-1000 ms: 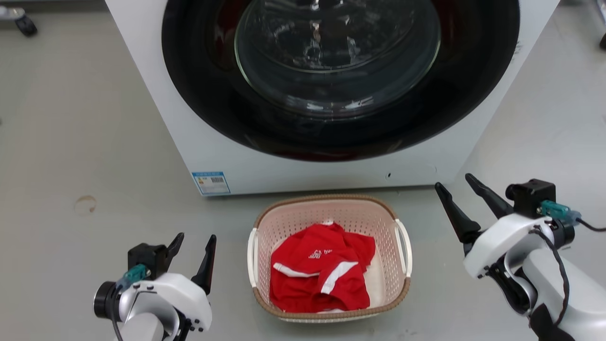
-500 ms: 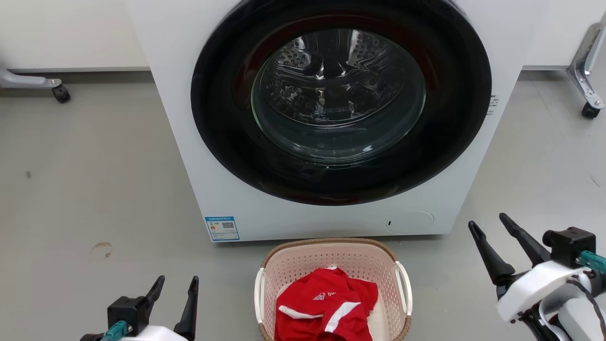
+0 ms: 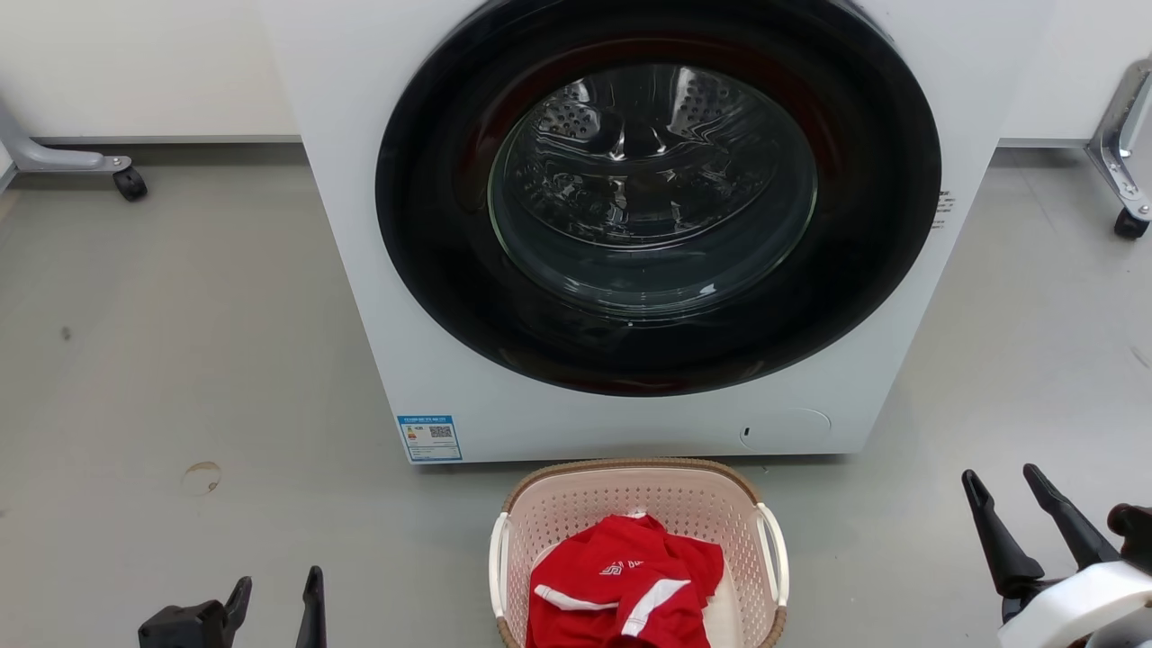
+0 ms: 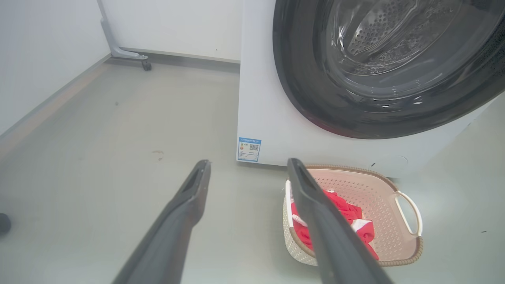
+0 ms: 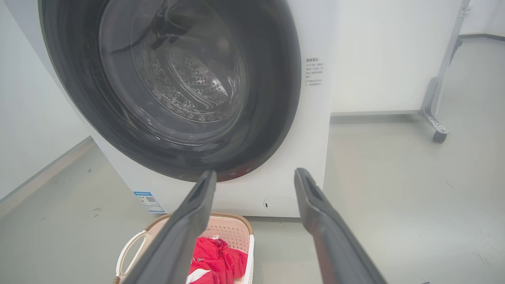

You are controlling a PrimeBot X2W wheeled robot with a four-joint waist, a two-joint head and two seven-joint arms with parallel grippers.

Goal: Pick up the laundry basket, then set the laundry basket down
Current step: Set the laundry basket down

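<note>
The pale pink laundry basket (image 3: 576,513) with its brown rim and white side handles stands on the grey floor just in front of the washing machine, a red garment (image 3: 625,589) lying inside. It also appears as the basket (image 4: 367,189) in the left wrist view and as the basket (image 5: 229,228) in the right wrist view. My left gripper (image 3: 274,598) hangs open at the lower left, well apart from the basket. My right gripper (image 3: 999,481) stands open at the lower right, also clear of it. Both hold nothing.
A white front-loading washing machine (image 3: 648,225) with a dark round door rises right behind the basket. Caster legs of metal frames stand at the far left (image 3: 126,180) and far right (image 3: 1129,220). A wall runs along the left side (image 4: 39,59).
The head camera has tilted up, so the basket sits lower in the picture and more of the machine shows. Both grippers have risen a little, still open.
</note>
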